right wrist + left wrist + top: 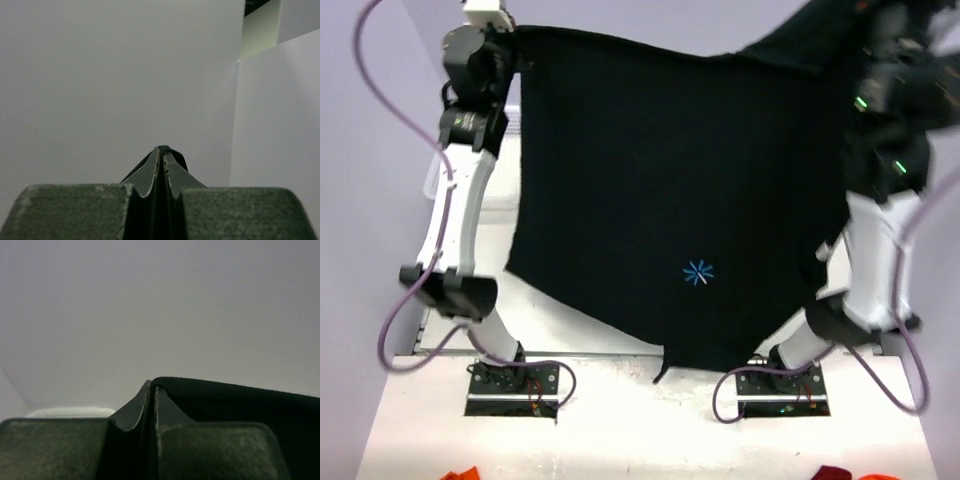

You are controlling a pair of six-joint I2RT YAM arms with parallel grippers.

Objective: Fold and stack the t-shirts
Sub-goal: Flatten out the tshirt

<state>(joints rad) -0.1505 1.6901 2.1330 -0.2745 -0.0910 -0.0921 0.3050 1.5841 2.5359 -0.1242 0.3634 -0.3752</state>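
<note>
A black t-shirt [670,180] hangs spread out in the air between my two arms, its lower edge drooping toward the arm bases. It carries a small blue star mark [698,272]. My left gripper [516,42] is shut on the shirt's upper left corner. In the left wrist view the fingertips [151,390] pinch the cloth [240,405], which runs off to the right. My right gripper [855,50] is shut on the bunched upper right corner. In the right wrist view a fold of black cloth [178,158] peeks over the gripper [162,152].
A white mesh basket [505,190] stands behind the left arm and shows low in the left wrist view [70,412]. Red-orange cloth pieces [460,474] [850,474] lie at the near table edge. Pale walls surround the table.
</note>
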